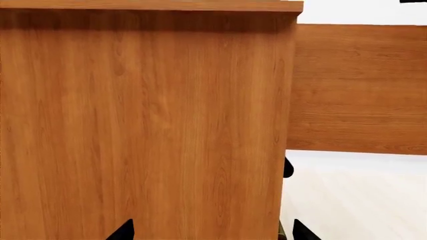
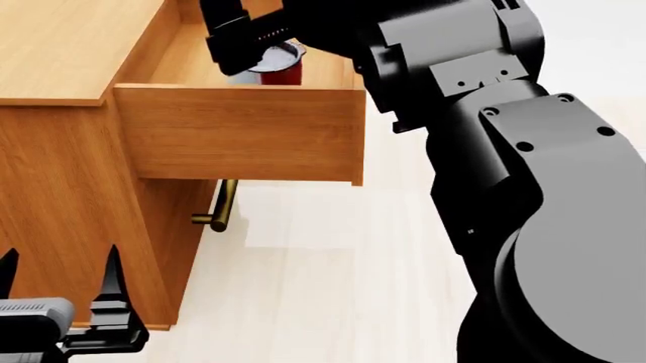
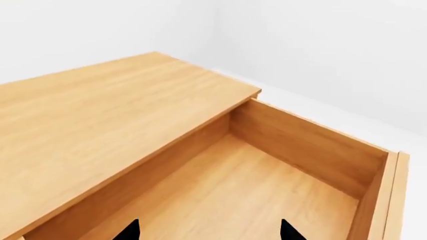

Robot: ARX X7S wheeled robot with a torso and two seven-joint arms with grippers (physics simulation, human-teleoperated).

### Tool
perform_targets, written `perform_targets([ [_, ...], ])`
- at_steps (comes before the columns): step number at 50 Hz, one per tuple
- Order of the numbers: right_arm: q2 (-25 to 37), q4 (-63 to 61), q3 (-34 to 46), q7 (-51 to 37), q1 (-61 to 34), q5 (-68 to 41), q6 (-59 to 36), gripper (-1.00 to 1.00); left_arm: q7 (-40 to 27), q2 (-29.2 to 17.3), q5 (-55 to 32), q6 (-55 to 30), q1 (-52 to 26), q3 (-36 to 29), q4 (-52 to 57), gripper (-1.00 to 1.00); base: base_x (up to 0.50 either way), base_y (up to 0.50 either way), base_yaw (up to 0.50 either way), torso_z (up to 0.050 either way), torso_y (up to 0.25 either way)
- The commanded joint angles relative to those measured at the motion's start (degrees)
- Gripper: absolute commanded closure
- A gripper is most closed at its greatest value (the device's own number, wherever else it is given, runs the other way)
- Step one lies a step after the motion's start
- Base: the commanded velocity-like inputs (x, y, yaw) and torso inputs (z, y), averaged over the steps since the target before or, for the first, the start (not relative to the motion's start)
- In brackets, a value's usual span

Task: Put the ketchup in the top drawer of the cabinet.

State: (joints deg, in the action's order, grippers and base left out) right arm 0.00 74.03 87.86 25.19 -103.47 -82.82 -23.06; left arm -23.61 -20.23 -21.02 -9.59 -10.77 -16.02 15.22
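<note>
The ketchup (image 2: 284, 69), a red can with a silver top, stands inside the pulled-out top drawer (image 2: 242, 132) of the cabinet (image 2: 60, 45). My right gripper (image 2: 250, 59) hangs over the drawer right beside the can, partly covering it. In the right wrist view my right gripper (image 3: 208, 231) is open, with bare drawer floor between the tips; the can does not show there. The drawer's wall (image 3: 307, 145) and the cabinet top (image 3: 100, 120) show. My left gripper (image 2: 60, 283) is open and empty, low beside the cabinet's side (image 1: 147, 125).
The lower drawer's brass handle (image 2: 220, 208) sticks out below the open drawer. The open drawer's side (image 1: 360, 90) juts past the cabinet in the left wrist view. Pale floor (image 2: 333, 287) lies in front of the cabinet. My right arm (image 2: 545, 227) fills the right side.
</note>
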Motion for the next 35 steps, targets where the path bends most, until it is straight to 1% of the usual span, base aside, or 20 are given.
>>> perform_targets([
  [1,0.0,0.15,-0.52,-0.56,0.01,1.14,1.64,-1.0,-0.31,-0.27,-0.08,-0.04,0.17,0.01,0.45,-1.0,0.0,0.0,0.0,0.0,0.0],
  [6,0.0,0.41,-0.84,-1.63,-0.39,1.34,3.26,-1.0,-0.48,-0.37,-0.1,-0.25,0.24,-0.1,0.73,-1.0,0.0,0.0,0.0,0.0,0.0],
  [12,0.0,0.94,-3.64,-6.47,-1.62,-1.21,18.83,-1.0,-0.44,-0.32,-0.03,-0.13,0.19,-0.38,0.64,-1.0,0.0,0.0,0.0,0.0,0.0],
  [18,0.02,0.96,-5.71,-11.49,-3.57,-4.24,22.22,-1.0,-0.53,-0.38,-0.1,-0.36,0.03,-0.52,0.83,-1.0,0.0,0.0,0.0,0.0,0.0],
  [20,0.15,0.96,-7.21,-13.58,-4.15,-3.03,22.3,-1.0,-0.54,-0.32,0.01,-0.37,-0.09,-0.71,0.79,-1.0,0.0,0.0,0.0,0.0,0.0],
  [22,0.24,0.96,-9.38,-13.59,-4.58,-0.88,21.98,-1.0,-0.47,-0.25,0.07,-0.27,-0.16,-0.84,0.57,-1.0,0.0,0.0,0.0,0.0,0.0],
  [25,0.8,0.96,-14.89,-15.88,-5.81,3.78,20.82,-1.0,-0.55,-0.28,0.01,-0.66,-0.33,-1.0,0.75,-1.0,0.0,0.0,0.0,0.0,0.0],
  [27,0.9,0.96,-19.69,-15.63,-6.13,8.79,19.5,-1.0,-0.49,-0.29,0.04,-0.51,-0.42,-1.02,0.59,-1.0,0.0,0.0,0.0,0.0,0.0],
  [35,0.93,0.95,-44.65,-12.04,-5.79,37.54,14.39,-1.0,-0.5,-0.34,-0.07,-0.52,-0.7,-1.08,0.42,-1.0,0.0,0.0,0.0,0.0,0.0],
])
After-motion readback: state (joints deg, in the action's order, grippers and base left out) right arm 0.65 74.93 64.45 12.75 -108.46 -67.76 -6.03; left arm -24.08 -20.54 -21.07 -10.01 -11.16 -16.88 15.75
